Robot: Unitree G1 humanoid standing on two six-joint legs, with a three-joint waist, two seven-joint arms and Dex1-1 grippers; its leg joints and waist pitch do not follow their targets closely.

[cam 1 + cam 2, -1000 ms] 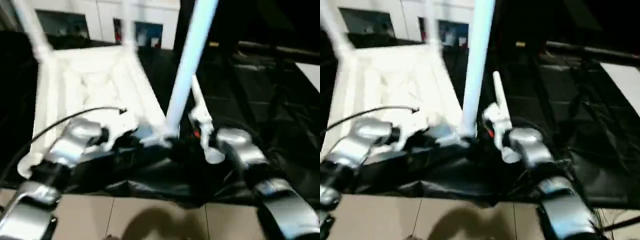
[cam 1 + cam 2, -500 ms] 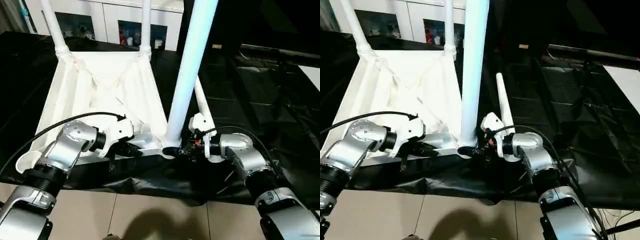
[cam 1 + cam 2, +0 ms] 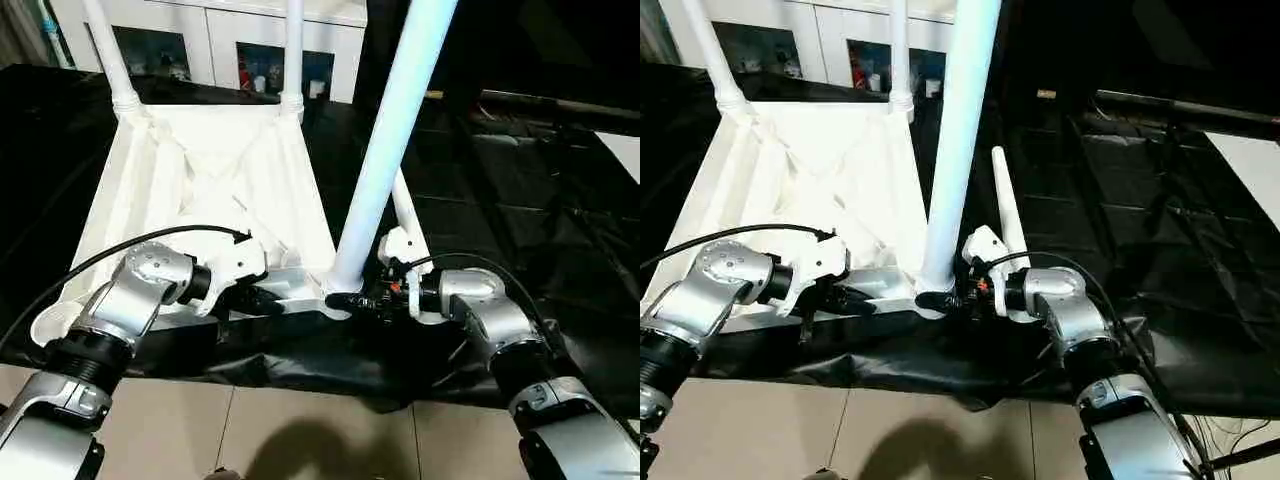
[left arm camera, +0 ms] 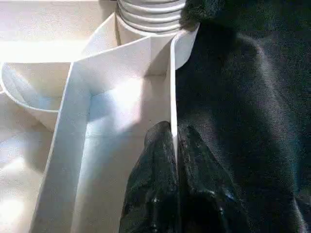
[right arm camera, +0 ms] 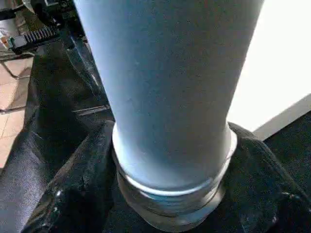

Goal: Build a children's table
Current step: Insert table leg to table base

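The left gripper [image 4: 174,145] pinches the tabletop's rim [image 4: 171,87]; the right gripper [image 5: 170,194] wraps around the base of a leg [image 3: 385,170].

White leg [image 5: 170,92], ribbed base between two black fingers [image 5: 73,199], above black sheet [image 5: 43,126]

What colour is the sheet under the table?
Black, a glossy sheet; the right eye view shows it best.

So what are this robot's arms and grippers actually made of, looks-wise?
Both forearms are shiny silver segments with black joint rings. The left gripper and right gripper have white housings and black fingers. A black cable arcs over the left arm; the right wrist shows small red parts.
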